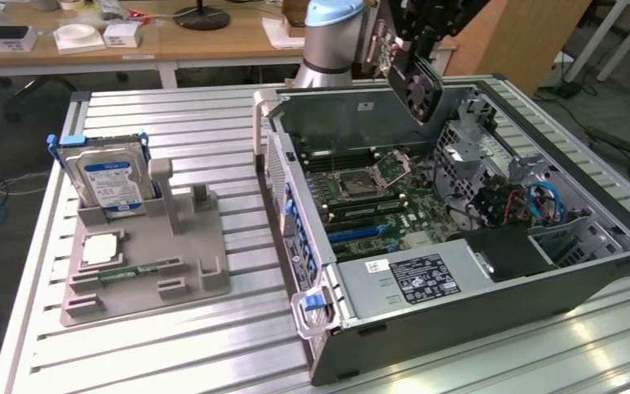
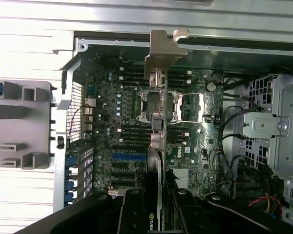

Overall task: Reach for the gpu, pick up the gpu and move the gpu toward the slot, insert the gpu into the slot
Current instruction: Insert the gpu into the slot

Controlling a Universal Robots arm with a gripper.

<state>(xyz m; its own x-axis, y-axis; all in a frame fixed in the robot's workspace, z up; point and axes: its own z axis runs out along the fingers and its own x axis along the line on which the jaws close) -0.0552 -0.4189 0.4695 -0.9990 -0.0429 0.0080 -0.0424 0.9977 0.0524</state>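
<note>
One gpu (image 1: 418, 84) hangs gripped in the claw (image 2: 157, 217) over the open computer case (image 1: 490, 324), long axis pointing down toward the motherboard, blue slots (image 2: 129, 157) below

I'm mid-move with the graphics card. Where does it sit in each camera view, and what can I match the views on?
Exterior view: the graphics card hangs near the top of the picture, above the far wall of the open computer case.
Wrist view: the graphics card is seen edge-on, crossing in front of the motherboard.
Shared landmark: the processor socket.
</note>
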